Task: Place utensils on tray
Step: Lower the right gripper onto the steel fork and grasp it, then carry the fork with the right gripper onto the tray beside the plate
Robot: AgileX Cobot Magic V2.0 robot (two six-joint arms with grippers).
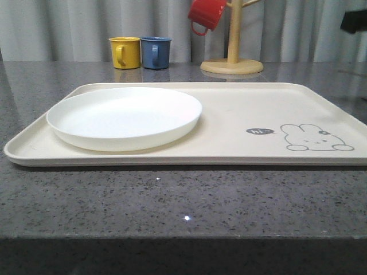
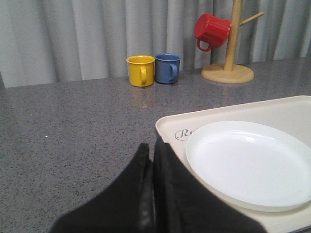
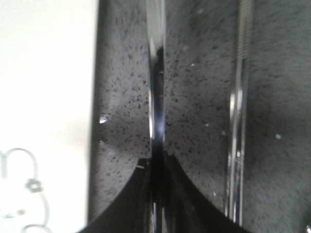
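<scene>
The cream tray (image 1: 241,156) lies across the grey counter, with the round white plate (image 1: 123,117) on its left half. My left gripper (image 2: 151,148) is shut with nothing between its fingers and is held up in the air, off to the left of the tray's front. My right gripper (image 3: 156,158) is shut on the thin handle of a shiny metal utensil (image 3: 155,73), just off the tray's edge (image 3: 73,97) above the counter. I cannot tell whether it is the fork or the spoon. The pair of metal chopsticks (image 3: 237,141) lies parallel on the counter beside it.
A yellow mug (image 1: 125,52) and a blue mug (image 1: 155,52) stand behind the tray. A red mug (image 1: 205,14) hangs on a wooden mug tree (image 1: 232,57) at the back right. The tray's right half, with the rabbit drawing (image 1: 314,138), is bare.
</scene>
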